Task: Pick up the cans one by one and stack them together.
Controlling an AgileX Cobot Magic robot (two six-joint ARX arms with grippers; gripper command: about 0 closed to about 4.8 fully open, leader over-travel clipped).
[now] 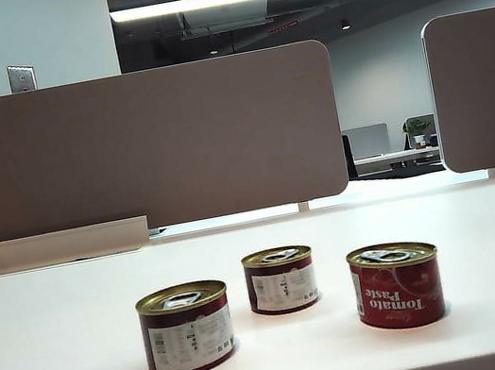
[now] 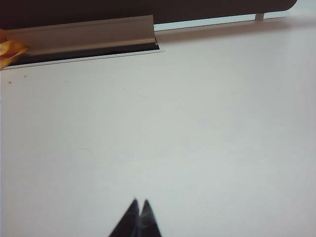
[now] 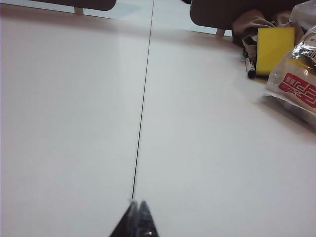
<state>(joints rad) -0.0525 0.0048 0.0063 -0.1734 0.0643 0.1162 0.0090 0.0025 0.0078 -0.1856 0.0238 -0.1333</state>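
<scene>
Three short cans with gold pull-tab lids stand apart on the white table in the exterior view. The left can (image 1: pixel 187 329) and the middle can (image 1: pixel 281 280) show their white text panels; the right can (image 1: pixel 396 284) shows its red "Tomato Paste" label. Neither arm appears in the exterior view. My left gripper (image 2: pixel 140 202) is shut with nothing between its fingers, over bare table; no can shows in the left wrist view. My right gripper (image 3: pixel 137 202) is also shut and empty, above the table seam (image 3: pixel 143 108); no can shows in that view either.
Grey partition panels (image 1: pixel 135 147) stand behind the table. A grey cable tray (image 2: pixel 81 33) and an orange object (image 2: pixel 10 49) lie at the far left. A yellow sponge (image 3: pixel 274 48), a black marker (image 3: pixel 250 66) and a plastic bag (image 3: pixel 296 84) lie at the right side.
</scene>
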